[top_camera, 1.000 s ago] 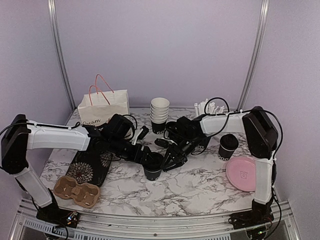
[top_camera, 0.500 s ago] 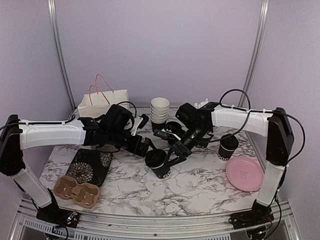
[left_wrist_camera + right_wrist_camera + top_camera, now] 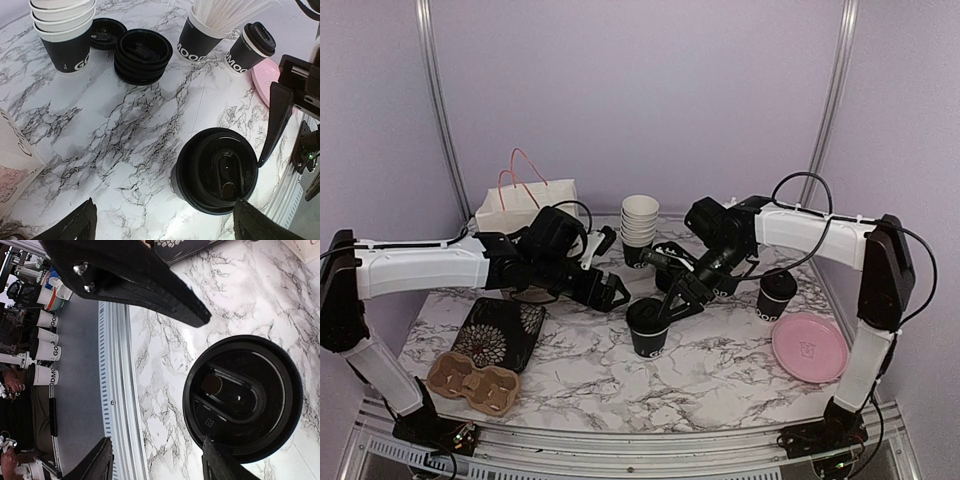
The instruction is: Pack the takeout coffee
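A black lidded coffee cup (image 3: 648, 328) stands upright on the marble table between my two grippers, touched by neither. It shows from above in the left wrist view (image 3: 216, 170) and the right wrist view (image 3: 242, 397). My left gripper (image 3: 612, 293) is open and empty just left of it, with its fingers wide apart (image 3: 162, 225). My right gripper (image 3: 673, 304) is open and empty just right of and above the cup (image 3: 157, 465). A second lidded coffee cup (image 3: 776, 293) stands at the right (image 3: 252, 47).
A cardboard cup carrier (image 3: 473, 380) lies front left beside a black patterned bag (image 3: 503, 333). A white paper bag (image 3: 526, 213) stands back left. A stack of nested cups (image 3: 639, 228), a stack of lids (image 3: 142, 55), a straw cup (image 3: 205, 32) and a pink plate (image 3: 809, 348) are nearby.
The cup was tilted and pinched between both grippers; now it stands upright and free. Both grippers have opened and drawn back from it.
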{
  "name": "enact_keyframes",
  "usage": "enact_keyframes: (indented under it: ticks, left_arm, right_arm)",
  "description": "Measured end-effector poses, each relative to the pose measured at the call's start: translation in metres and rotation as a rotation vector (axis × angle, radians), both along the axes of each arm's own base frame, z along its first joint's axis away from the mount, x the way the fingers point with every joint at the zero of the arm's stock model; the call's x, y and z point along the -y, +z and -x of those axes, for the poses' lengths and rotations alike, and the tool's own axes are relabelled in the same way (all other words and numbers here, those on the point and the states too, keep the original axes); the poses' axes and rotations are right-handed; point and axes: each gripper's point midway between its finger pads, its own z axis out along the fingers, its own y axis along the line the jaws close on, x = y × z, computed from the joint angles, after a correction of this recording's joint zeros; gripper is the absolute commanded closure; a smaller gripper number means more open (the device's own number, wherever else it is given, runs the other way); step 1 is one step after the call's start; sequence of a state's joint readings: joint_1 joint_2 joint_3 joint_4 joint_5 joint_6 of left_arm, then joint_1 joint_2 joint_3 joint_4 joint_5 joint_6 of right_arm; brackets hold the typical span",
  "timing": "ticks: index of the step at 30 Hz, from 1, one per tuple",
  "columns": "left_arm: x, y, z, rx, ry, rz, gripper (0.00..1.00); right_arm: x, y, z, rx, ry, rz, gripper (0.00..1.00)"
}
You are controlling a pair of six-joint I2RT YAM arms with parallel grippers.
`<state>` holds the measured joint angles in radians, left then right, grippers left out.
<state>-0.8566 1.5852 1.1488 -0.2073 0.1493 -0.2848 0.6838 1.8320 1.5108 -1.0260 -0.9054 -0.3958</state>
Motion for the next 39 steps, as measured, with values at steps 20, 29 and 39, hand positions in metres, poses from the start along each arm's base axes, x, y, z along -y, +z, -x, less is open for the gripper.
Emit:
enact_keyframes:
  ticks: [20, 29, 39]
  left_arm:
    - [-0.024, 0.011, -0.014, 0.103, 0.045, -0.148, 0.01]
    - [-0.050, 0.086, -0.032, 0.273, 0.162, -0.077, 0.01]
    - [0.019, -0.007, 0.011, -0.112, 0.002, -0.007, 0.05]
  right_arm:
    - [0.012, 0.024, -0.009, 0.235, 0.044, 0.008, 0.38]
    - [0.022, -0.005, -0.058, 0.422, -0.053, 0.175, 0.48]
    - [0.041, -0.035, -0.045, 0.149, -0.159, 0.171, 0.57]
